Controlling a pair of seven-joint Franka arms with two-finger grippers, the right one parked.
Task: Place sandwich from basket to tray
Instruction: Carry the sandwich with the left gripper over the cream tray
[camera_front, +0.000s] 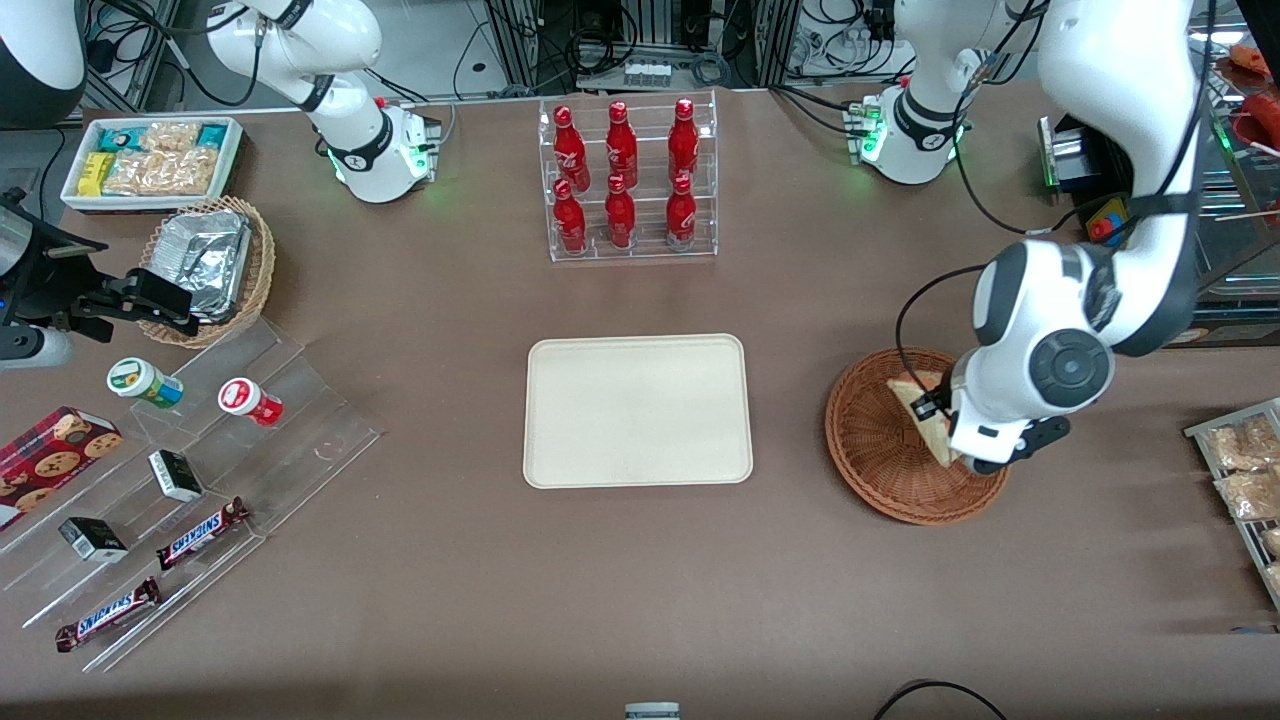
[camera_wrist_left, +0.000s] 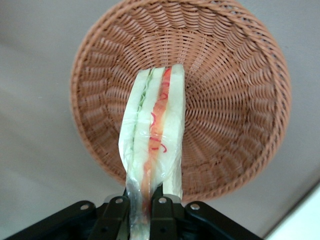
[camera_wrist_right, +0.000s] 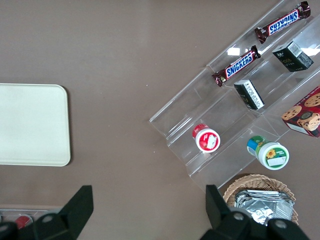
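Observation:
The sandwich (camera_wrist_left: 152, 135), a plastic-wrapped wedge of pale bread with orange-red, white and green layers, is clamped between my gripper's (camera_wrist_left: 141, 212) black fingers and held above the reddish-brown wicker basket (camera_wrist_left: 235, 100). In the front view the gripper (camera_front: 950, 440) hangs over the basket (camera_front: 880, 450) with the sandwich (camera_front: 925, 415) partly hidden by the arm. The cream-beige tray (camera_front: 637, 410) lies bare at the middle of the table, beside the basket toward the parked arm's end.
A clear rack of red bottles (camera_front: 625, 180) stands farther from the front camera than the tray. A clear stepped stand with snack bars, cups and boxes (camera_front: 180, 480), a tan foil basket (camera_front: 210, 265) and a white snack box (camera_front: 150, 160) lie toward the parked arm's end. Packaged snacks (camera_front: 1245, 470) lie at the working arm's end.

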